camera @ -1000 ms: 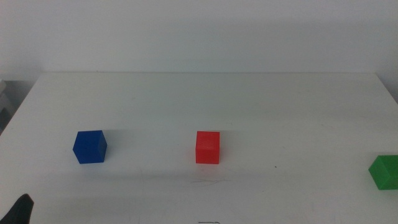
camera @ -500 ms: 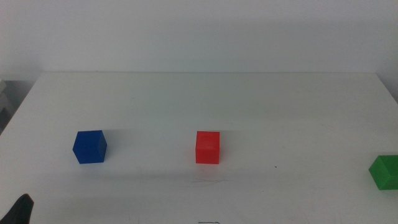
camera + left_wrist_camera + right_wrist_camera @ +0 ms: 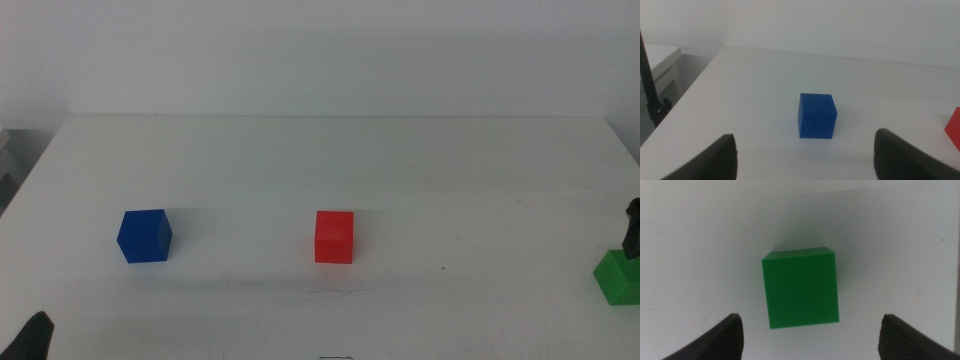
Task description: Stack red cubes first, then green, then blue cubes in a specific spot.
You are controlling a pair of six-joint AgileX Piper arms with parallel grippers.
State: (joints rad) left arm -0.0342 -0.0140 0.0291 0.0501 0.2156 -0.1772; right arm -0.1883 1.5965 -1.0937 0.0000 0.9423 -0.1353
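The right gripper is being held with its two dark jaws spread wide, directly above the green cube, which is sitting on the table between the jaw tips and touching neither. In the middle view only a dark sliver of this gripper is showing at the right edge, just above the green cube, itself partly cut off by that edge. The left gripper is also being held open and empty, with the blue cube lying beyond its jaws; in the middle view only a dark tip is showing at the near left corner.

Three cubes are being shown, one of each colour. The blue cube is resting toward the left of the white table, the red cube near the centre, and the green cube at the far right; all are well apart and none is stacked. In the left wrist view the red cube is being cut off at the frame edge.
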